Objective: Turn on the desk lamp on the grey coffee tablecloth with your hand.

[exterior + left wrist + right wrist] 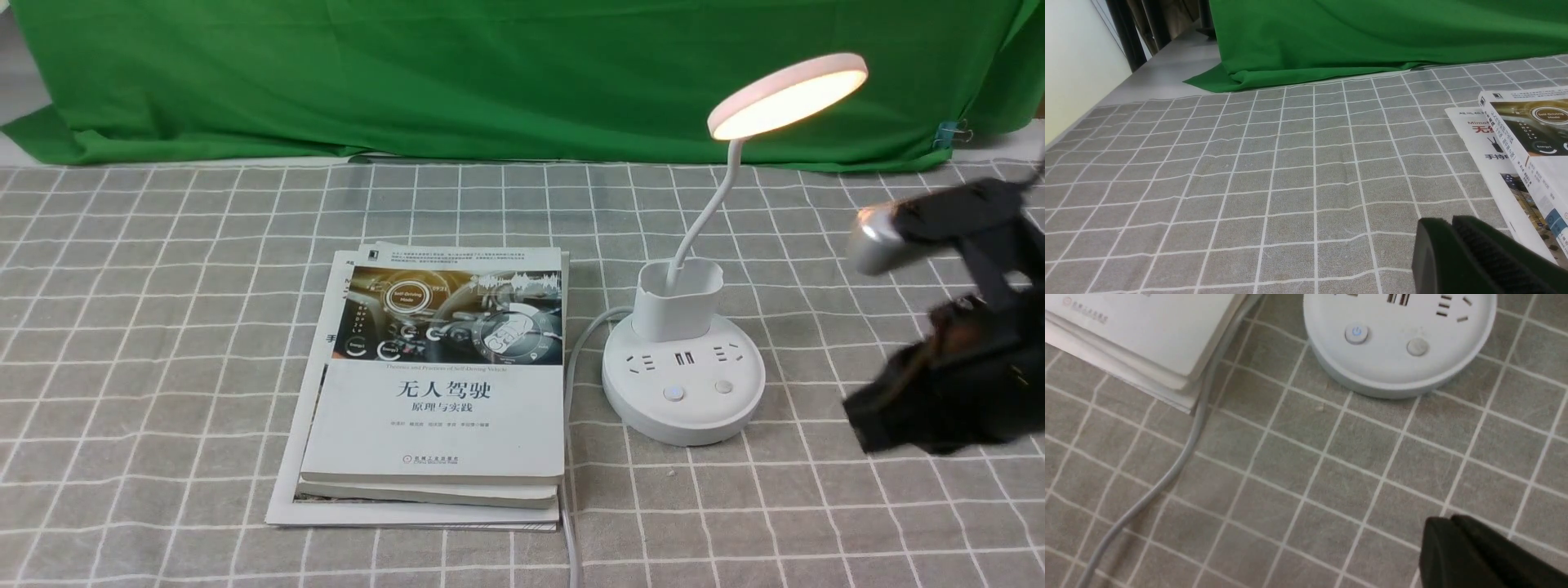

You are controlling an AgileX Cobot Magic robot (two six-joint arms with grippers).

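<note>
**LAMP LIT: HAND STANDS RIGHT OF THE BASE, NOT TOUCHING**

**Front view.** Locate the desk lamp (678, 306) on the grey tablecloth (163, 327), right of centre and just beside the stack of books (441, 384). Its round head (788, 94) glows, so you may judge the task done or nearly done. The two buttons (673, 394) sit on the near side of the base, side by side. The hand (963, 359) is at the right edge, clear of the base with open cloth between. From the hand, the buttons lie to the left and lower. The dark fingers point down and to the left. The picture is blurred there, so you cannot tell whether they are open or shut. The right arm is the nearer one; if another press is needed, use it.

**Left wrist view.** Note the left gripper (1453, 228) low over bare cloth, its fingers drawn together with no gap showing at the tips. Only a corner of the books appears. The lamp is out of this picture.

**Right wrist view.** Observe the base (1400, 371) with a blue-marked button (1356, 333) and a plain one (1417, 346). A grey cable (1188, 449) runs past the books. Only a dark corner of the hand shows, well apart from the base.
</note>
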